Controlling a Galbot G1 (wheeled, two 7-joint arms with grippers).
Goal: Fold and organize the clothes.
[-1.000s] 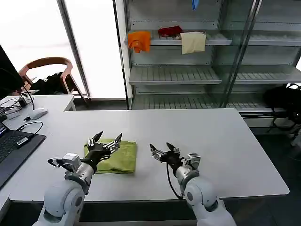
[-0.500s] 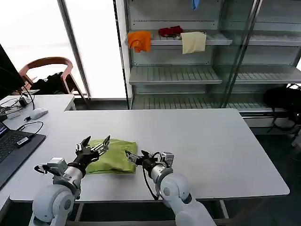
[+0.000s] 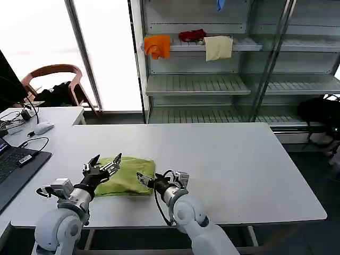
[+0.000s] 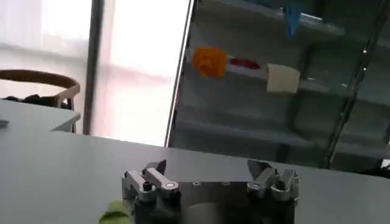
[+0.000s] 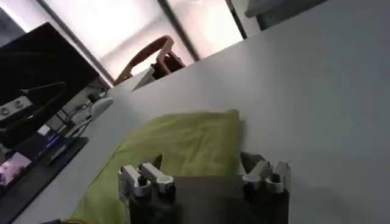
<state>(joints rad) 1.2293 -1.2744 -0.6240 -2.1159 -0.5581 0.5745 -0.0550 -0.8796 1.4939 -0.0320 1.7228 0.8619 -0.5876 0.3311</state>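
Note:
The clothes are one lime-green T-shirt (image 3: 133, 174), folded into a rough rectangle on the near left part of the white table (image 3: 234, 159). My left gripper (image 3: 106, 161) hovers open over the shirt's left edge, fingers spread wide. My right gripper (image 3: 142, 179) is open at the shirt's near right corner, pointing at it. In the right wrist view the shirt (image 5: 183, 140) lies just ahead of the open right gripper (image 5: 204, 162). In the left wrist view the left gripper (image 4: 207, 167) is open with a scrap of green shirt (image 4: 114, 213) beside it.
A laptop (image 3: 16, 171), cables and a mouse (image 3: 42, 127) lie at the table's left. Behind stands a metal shelf (image 3: 196, 85) holding an orange cloth (image 3: 157, 46), a red cloth (image 3: 192, 35) and a cream cloth (image 3: 218, 48). A chair (image 3: 53, 79) stands far left.
My right gripper has swung left from the table's middle to the shirt's right corner. My left gripper has drawn back and left to the shirt's left edge.

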